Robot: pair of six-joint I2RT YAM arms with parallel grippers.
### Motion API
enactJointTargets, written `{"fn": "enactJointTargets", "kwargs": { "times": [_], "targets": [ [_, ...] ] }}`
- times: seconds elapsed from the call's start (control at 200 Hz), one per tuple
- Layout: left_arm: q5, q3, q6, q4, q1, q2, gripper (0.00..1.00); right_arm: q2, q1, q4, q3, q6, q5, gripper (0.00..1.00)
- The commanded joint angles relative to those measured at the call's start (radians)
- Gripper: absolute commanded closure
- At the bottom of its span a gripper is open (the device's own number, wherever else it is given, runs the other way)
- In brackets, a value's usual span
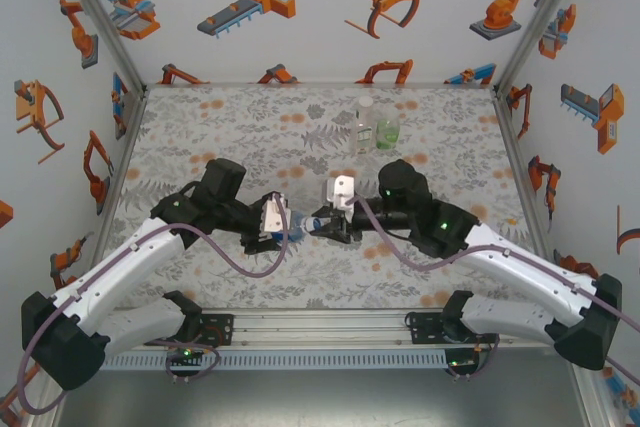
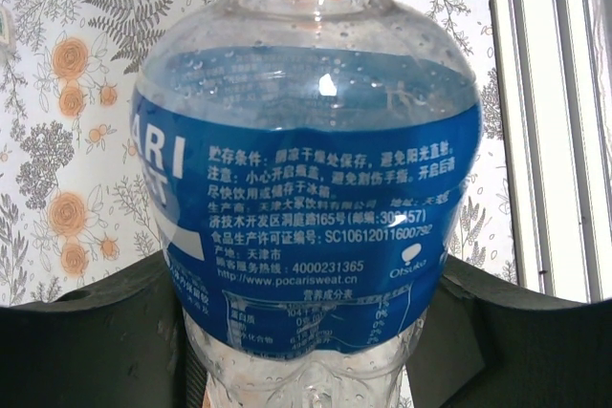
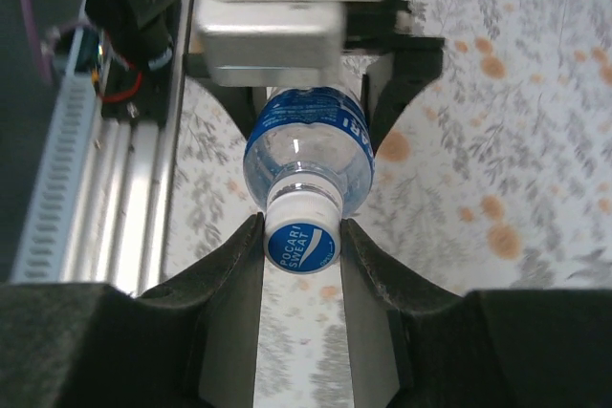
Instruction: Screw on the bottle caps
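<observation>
Right gripper [image 3: 302, 232] pinching cap [image 3: 302, 246] on neck of blue bottle [image 3: 308, 140]. Left gripper [image 1: 288, 218] clamped on its body. Cap seated, probably not tight yet. Clear bottle [image 1: 364, 125] and green bottle [image 1: 387, 129] upright beyond it; caps unreadable.

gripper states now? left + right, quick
Left gripper: closed, holding the blue-label bottle by its body.
Right gripper: closed on the cap at that bottle's neck.
</observation>
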State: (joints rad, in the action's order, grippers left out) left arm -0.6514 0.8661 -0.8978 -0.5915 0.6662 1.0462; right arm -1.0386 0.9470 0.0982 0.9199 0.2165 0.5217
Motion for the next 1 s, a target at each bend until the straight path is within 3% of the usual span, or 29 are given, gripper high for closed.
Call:
{"fn": "enactJointTargets", "kwargs": {
  "times": [0.0,0.305,0.521,0.686,0.846,0.921,0.991],
  "targets": [
    [-0.071,0.005,0.023,0.092,-0.001,-0.039,1.00,-0.013,0.007,-0.059,-0.059,-0.467,-0.125,1.00],
    [0.003,-0.003,0.072,0.140,-0.006,-0.043,1.00,-0.080,0.006,0.143,0.011,-1.197,-0.387,1.00],
    [0.019,-0.009,0.086,0.160,-0.007,-0.048,1.00,-0.125,0.004,0.146,0.015,-1.526,-0.382,0.92],
    [0.021,-0.009,0.086,0.161,-0.008,-0.050,1.00,-0.149,0.004,0.085,0.009,-1.557,-0.345,0.88],
    [0.024,-0.010,0.089,0.160,-0.007,-0.053,1.00,-0.115,-0.014,0.150,0.049,-1.488,-0.401,0.69],
    [0.030,-0.010,0.087,0.160,-0.008,-0.055,1.00,-0.095,-0.026,0.203,0.095,-1.368,-0.434,0.52],
    [0.029,-0.010,0.087,0.160,-0.008,-0.054,1.00,-0.082,-0.047,0.225,0.143,-1.266,-0.431,0.46]
  ]
}}
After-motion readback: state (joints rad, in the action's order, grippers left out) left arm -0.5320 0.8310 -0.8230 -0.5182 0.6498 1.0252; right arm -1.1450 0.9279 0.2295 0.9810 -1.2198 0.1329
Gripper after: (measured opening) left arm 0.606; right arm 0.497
